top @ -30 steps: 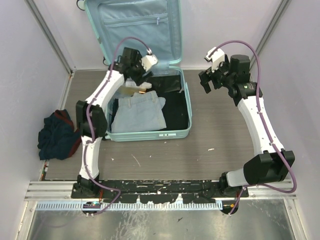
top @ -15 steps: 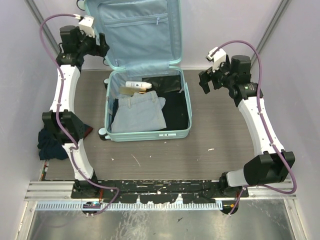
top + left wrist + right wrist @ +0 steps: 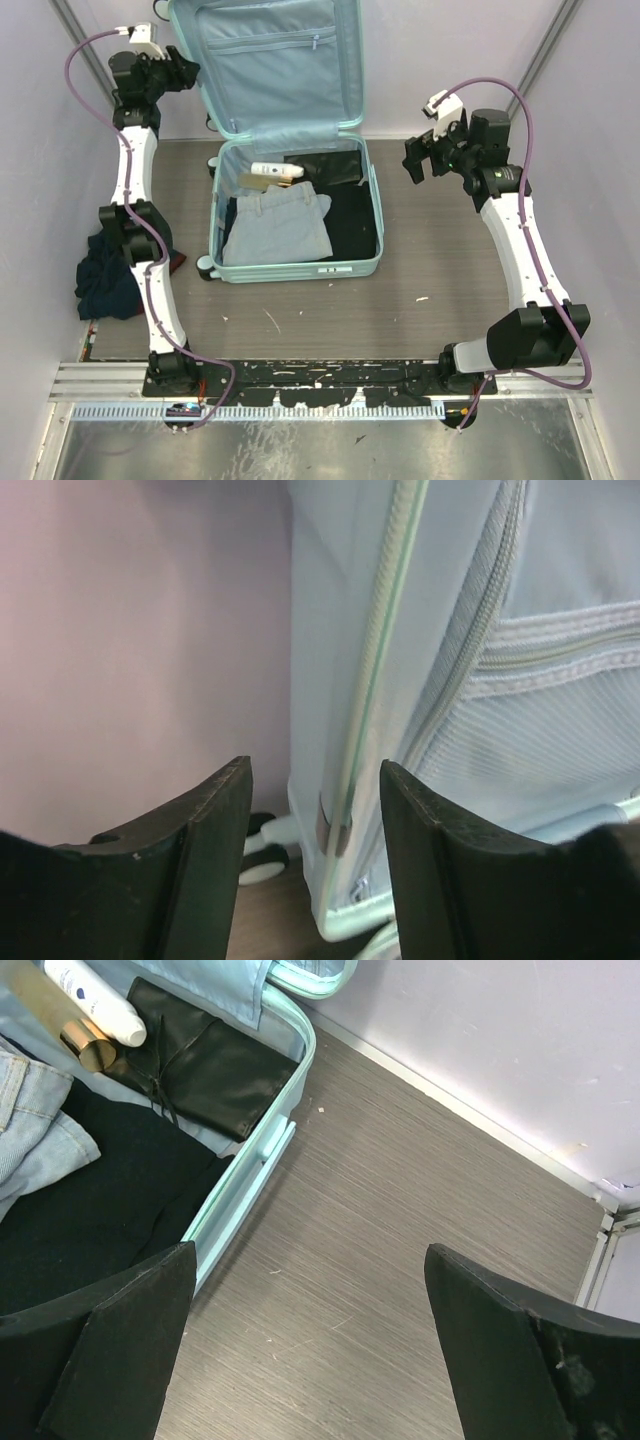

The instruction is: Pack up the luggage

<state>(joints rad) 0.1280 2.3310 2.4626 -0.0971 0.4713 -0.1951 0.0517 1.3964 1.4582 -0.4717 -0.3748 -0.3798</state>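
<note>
The luggage (image 3: 372,215) lies open on the floor, its lid (image 3: 270,60) standing upright against the back wall. Inside are folded light jeans (image 3: 275,228), a black garment (image 3: 352,222), a black pouch (image 3: 325,168) and a white bottle (image 3: 272,171). My left gripper (image 3: 185,72) is high at the lid's left edge. In the left wrist view its open jaws (image 3: 315,770) straddle the lid's zipped rim (image 3: 350,780) without clamping it. My right gripper (image 3: 415,160) hangs open over bare floor to the right of the case, nothing between its fingers (image 3: 310,1255).
A heap of dark clothes (image 3: 115,275) lies on the floor by the left wall. Walls close in on the left, back and right. A black suitcase wheel (image 3: 262,865) is fixed to the back of the lid. Floor (image 3: 450,260) shows to the right of the case.
My left arm has swung out of the suitcase, up and left to the lid's left edge, and its jaws have narrowed around the rim. The right gripper barely moved.
</note>
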